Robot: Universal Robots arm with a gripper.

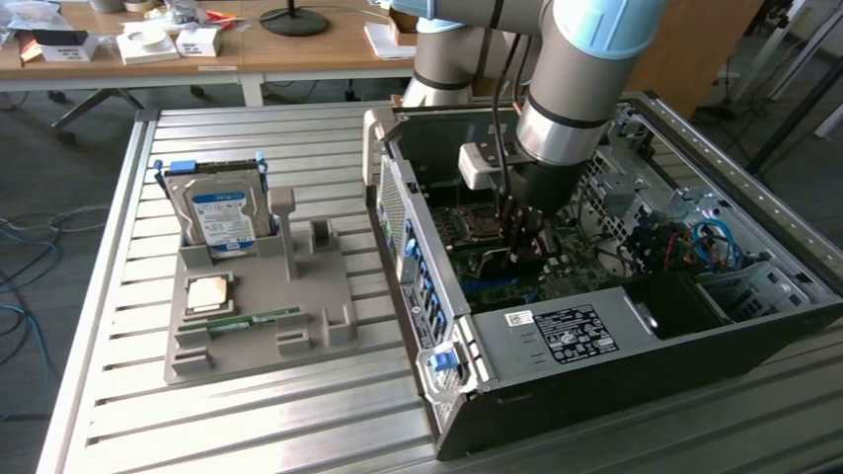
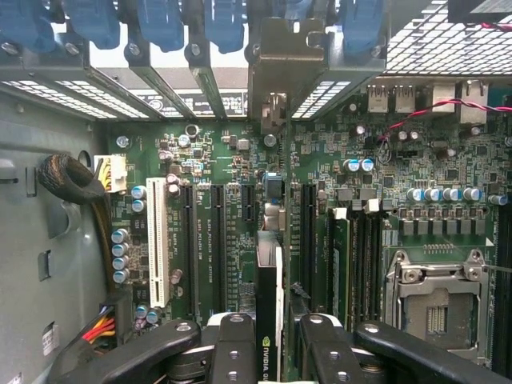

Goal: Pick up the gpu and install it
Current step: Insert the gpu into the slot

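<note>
The gpu [image 2: 268, 308] shows edge-on in the wrist view as a thin black card, its silver-grey bracket [image 2: 276, 72] reaching the row of rear slot covers. My gripper [image 2: 268, 340] is shut on it, with a black finger [image 2: 232, 348] on either side. The card stands upright over the green motherboard [image 2: 224, 160], in line with the long black slots; I cannot tell whether its edge is seated. In the exterior view the arm reaches down into the open computer case [image 1: 435, 326], and the gripper [image 1: 527, 227] is low over the board.
A white slot [image 2: 158, 248] and an empty CPU socket [image 2: 436, 300] flank the card. Blue latches [image 2: 160, 20] line the case's rear. On the slatted table, a grey holder [image 1: 323, 331] carries a hard drive [image 1: 224, 217], a chip [image 1: 211, 293] and a memory stick [image 1: 244, 321].
</note>
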